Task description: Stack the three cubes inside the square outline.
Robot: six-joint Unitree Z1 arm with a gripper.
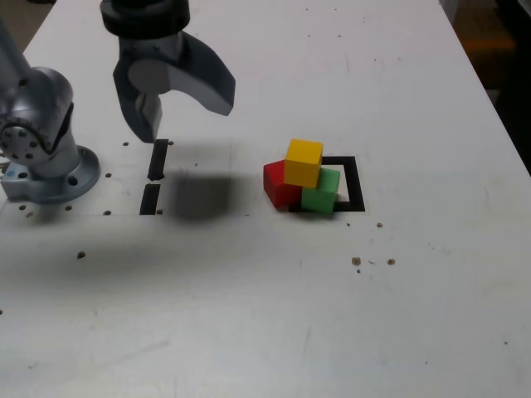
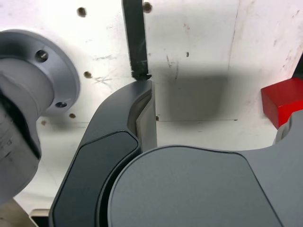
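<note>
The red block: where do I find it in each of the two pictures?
Exterior view: right of centre, left of the green block, partly under the yellow one.
Wrist view: the red block is at the picture's edge, partly hidden by the pincer.
Shared landmark: the round metal base.

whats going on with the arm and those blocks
The arm isn't holding anything: its gripper is open above the table, away from the blocks. The yellow block sits on top of the red and green ones, which are side by side. The red one is at least partly outside the square outline, so it isn't a proper stack inside it.
</note>
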